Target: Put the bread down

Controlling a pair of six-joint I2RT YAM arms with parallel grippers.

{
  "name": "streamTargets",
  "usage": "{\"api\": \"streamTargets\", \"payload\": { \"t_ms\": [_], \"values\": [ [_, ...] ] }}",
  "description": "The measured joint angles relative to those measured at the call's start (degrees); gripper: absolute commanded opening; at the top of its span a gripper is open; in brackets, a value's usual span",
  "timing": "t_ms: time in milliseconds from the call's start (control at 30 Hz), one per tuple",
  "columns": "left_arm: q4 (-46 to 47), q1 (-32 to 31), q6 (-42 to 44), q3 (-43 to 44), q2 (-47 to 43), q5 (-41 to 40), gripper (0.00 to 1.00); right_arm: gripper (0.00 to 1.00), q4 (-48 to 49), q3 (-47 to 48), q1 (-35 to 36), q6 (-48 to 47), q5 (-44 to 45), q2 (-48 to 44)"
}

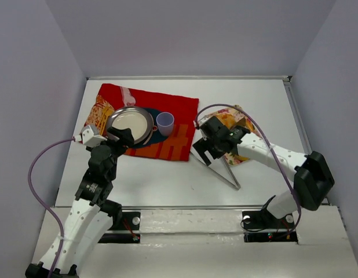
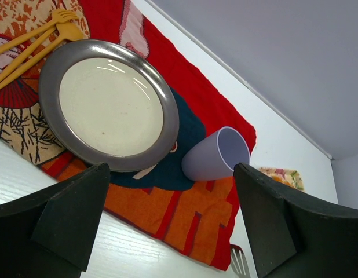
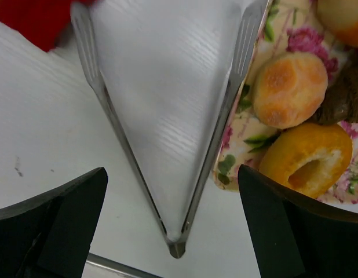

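Note:
The bread (image 3: pixel 306 159), a golden-yellow ring with a hole in its middle, lies on a floral mat (image 3: pixel 247 141) at the right of the right wrist view. My right gripper (image 3: pixel 172 174) hangs open above a pair of metal tongs (image 3: pixel 177 248) that lies spread on the table; the bread is just beyond the right finger. In the top view the right arm partly hides the bread. My left gripper (image 2: pixel 171 168) is open and empty, hovering near a grey-rimmed plate (image 2: pixel 167 124) and a lilac cup (image 2: pixel 216 156).
A peach bun (image 3: pixel 289 87), another bun (image 3: pixel 344 20) and a dark item (image 3: pixel 347 98) share the floral mat. Plate (image 1: pixel 112 119) and cup (image 1: pixel 165 121) rest on a red patterned cloth (image 1: pixel 179 110). Yellow forks (image 2: pixel 34 40) lie left of the plate. The tongs (image 1: pixel 216 171) reach toward the table's near edge.

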Motion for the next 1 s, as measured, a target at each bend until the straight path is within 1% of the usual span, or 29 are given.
{"api": "streamTargets", "payload": {
  "t_ms": [167, 333, 467, 600, 867, 1000],
  "values": [
    [0.66, 0.0, 0.0, 0.0, -0.81, -0.04, 0.99, 1.0, -5.42, -1.68, -0.09, -2.58, 1.07, 3.63],
    [0.96, 0.0, 0.0, 0.0, -0.83, -0.02, 0.99, 1.0, -8.24, -1.84, -0.09, -5.01, -2.1, 4.39],
    [0.96, 0.0, 0.0, 0.0, -0.81, -0.02, 0.99, 1.0, -9.9, -1.81, -0.09, -7.19, -4.2, 6.86],
    [0.96, 0.0, 0.02, 0.0, -0.83, -0.02, 0.99, 1.0, -11.13, -1.84, -0.09, -8.46, -4.87, 8.81],
    [0.98, 0.0, 0.09, 0.0, -0.83, -0.04, 0.99, 1.0, -11.47, -1.81, -0.09, -8.44, -3.28, 9.11],
    [0.98, 0.0, 0.11, 0.0, -0.83, -0.15, 0.99, 1.0, -11.23, -1.79, -0.09, -8.41, -3.37, 11.67]
  ]
}}
